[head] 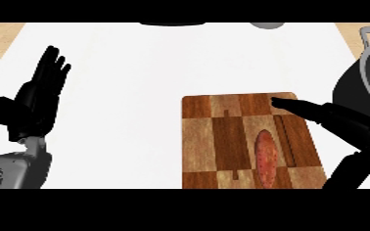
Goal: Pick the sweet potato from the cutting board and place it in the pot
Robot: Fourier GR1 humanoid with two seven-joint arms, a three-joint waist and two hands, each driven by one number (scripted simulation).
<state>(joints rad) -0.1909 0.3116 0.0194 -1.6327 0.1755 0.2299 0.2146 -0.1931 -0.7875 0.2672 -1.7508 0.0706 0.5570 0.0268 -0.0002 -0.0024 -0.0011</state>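
Head view. I see the white table [159, 78] from steeply above, with a checkered wooden cutting board [217, 142] lying at lower right. The sweet potato [266, 157], reddish and elongated, lies flat on the right half of the board, its long axis running toward and away from me, near the board's lower edge.

My right hand [336, 120] enters from the right and reaches over the board's upper right corner. Its fingers [292, 103] are extended and nearly straight, pointing left above the far end of the sweet potato; they enclose nothing. A thin dark line on the board just right of the sweet potato looks like a groove or seam. I cannot tell whether the fingertips touch the board.

My left hand [39, 95] shows at the left edge, well apart from the board, fingers straight and pointing up, resting and empty; its grey forearm [22, 169] enters at lower left.

At the right edge a dark rounded body with a grey rim, which I take for the pot [354, 83], is partly cut off, just beyond the board.
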